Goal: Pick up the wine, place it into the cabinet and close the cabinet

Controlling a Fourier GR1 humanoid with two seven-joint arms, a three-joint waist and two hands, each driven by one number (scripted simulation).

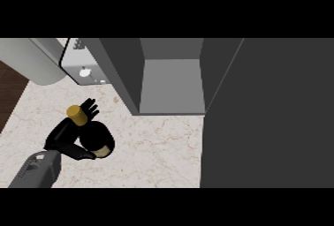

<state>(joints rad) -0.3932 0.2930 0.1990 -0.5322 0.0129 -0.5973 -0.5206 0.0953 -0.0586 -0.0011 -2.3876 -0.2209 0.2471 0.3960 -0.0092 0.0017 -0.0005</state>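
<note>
Marble counter (157, 150) carries the left hand (68, 137) open beside the wine (91, 134), near the open cabinet (169, 84).

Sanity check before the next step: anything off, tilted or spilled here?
Nothing spilled or damaged. The left hand is open beside the wine bottle, which leans with its gold cap away from the open cabinet. The cabinet door stands wide open.
</note>
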